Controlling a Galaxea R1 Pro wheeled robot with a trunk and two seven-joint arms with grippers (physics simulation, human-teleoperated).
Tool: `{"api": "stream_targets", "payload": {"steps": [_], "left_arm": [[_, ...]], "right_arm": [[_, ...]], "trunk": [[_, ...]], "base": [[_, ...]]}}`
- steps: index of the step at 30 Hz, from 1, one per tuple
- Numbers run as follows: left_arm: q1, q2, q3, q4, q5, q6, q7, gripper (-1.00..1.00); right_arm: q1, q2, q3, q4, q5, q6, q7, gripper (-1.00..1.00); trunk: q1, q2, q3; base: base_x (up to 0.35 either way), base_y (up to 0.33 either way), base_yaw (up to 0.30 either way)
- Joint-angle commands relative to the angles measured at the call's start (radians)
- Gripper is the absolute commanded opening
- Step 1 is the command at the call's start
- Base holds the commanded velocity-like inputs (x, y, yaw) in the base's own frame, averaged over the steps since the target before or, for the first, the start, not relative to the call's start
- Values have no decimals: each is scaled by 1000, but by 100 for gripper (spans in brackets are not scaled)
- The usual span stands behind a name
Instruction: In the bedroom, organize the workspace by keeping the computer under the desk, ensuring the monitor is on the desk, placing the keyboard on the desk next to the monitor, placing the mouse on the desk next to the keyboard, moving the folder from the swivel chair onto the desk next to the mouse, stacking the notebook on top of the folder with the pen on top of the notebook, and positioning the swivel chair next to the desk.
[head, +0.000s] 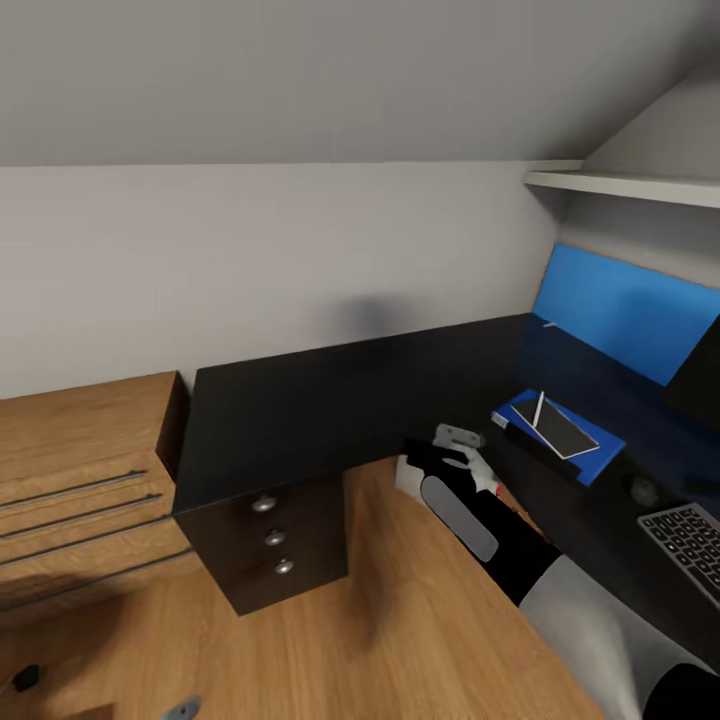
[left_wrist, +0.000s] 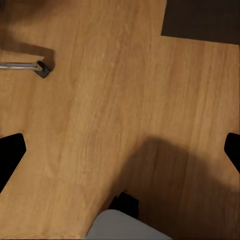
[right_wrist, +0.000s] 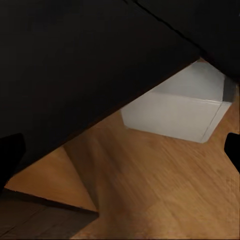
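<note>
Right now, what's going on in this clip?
The robot faces the black desk in the room's corner. On the desk the notebook lies on the blue folder with the pen on top; the mouse and keyboard sit nearer. The right gripper hovers at the desk edge holding nothing, fingers apart. The computer stands under the desk. The left gripper hangs open over bare floor.

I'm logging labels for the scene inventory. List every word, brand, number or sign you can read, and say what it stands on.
No text can be read.
Slim grey keyboard with dark keys: key legends too small to read.
Bright blue flat folder, the grey notebook on it and the thin white pen: no print seen.
Light grey boxy computer tower: plain faces.
Black three-drawer cabinet: silver knobs, no labels.
</note>
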Motion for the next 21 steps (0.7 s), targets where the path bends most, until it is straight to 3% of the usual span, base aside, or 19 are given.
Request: {"api": "stream_targets", "payload": {"steps": [1, 9, 12, 16, 17, 18, 21], "left_arm": [[0, -1, 1, -2, 7, 4, 2, 100], [0, -1, 3, -9, 5, 0, 0, 100], [0, -1, 2, -9, 4, 1, 0, 100], [0, -3, -3, -6, 4, 3, 1, 100], [0, -4, -4, -6, 4, 4, 1, 100], [0, -4, -5, -4, 4, 6, 1, 100], [0, -5, -5, -4, 4, 4, 0, 100]], "right_arm": [[-1, 0, 3, -2, -3, 5, -7, 100], [2, 9, 5, 31, -2, -24, -8, 100], [42, 10, 39, 74, 0, -84, -8, 100], [124, 9, 198, 121, 21, -221, -16, 100], [135, 9, 223, 131, 25, -240, -19, 100], [165, 10, 299, 169, 36, -296, -32, 100], [198, 9, 417, 259, 46, -396, -59, 100]], "trunk": [[-1, -1, -1], [-1, -1, -1], [-8, 13, 6], [-24, 41, 22], [-27, 48, 26], [-27, 48, 27], [-27, 48, 32]], "base": [[-294, 49, 242], [-49, 8, 272], [-4, 1, 275], [-1, 0, 226], [0, 0, 177], [0, 0, 104], [0, 0, 57]]}}
